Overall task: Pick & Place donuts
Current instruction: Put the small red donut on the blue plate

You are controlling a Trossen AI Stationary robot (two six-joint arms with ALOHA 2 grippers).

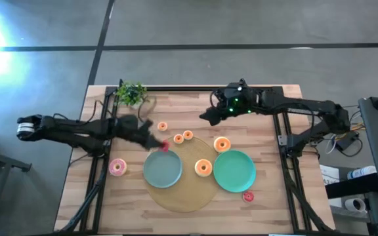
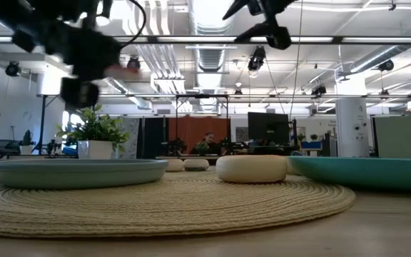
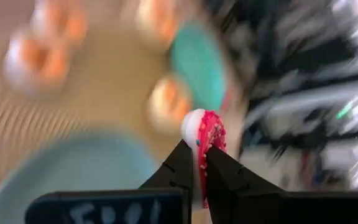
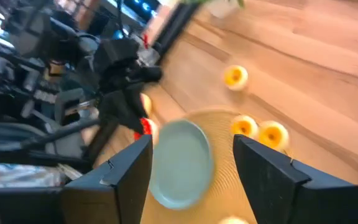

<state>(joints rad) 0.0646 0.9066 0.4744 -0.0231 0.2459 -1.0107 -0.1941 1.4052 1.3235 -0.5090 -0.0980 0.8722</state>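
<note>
My left gripper [image 1: 158, 143] is shut on a small red-iced donut [image 1: 165, 145] just above the far rim of the grey-blue plate [image 1: 163, 169]. Three small orange donuts [image 1: 162, 126] [image 1: 178, 138] [image 1: 188, 135] lie beyond it. Two larger orange ones [image 1: 221, 144] [image 1: 203, 167] rest flat, one on the woven mat [image 1: 188, 196] and one on the bare wood, next to the green plate [image 1: 233, 172]. A pink donut [image 1: 117, 167] lies on the bare wood at the left, and a red one [image 1: 248, 195] lies near the front right. My right gripper [image 4: 191, 165] stands open and empty over the table's far side. My left gripper pinches the red donut's ring [image 3: 205, 142] between its two fingers, one on the white underside and one on the iced face. The donut stands on edge and sticks out past the fingertips. The fingers slant down from the table's left. The donut is lifted clear.
A small leafy plant [image 1: 131, 94] stands at the far left corner. Black frame rails [image 1: 97, 177] [image 1: 287, 177] run along both sides of the table. Bare wood lies between the mat and the table's front edge.
</note>
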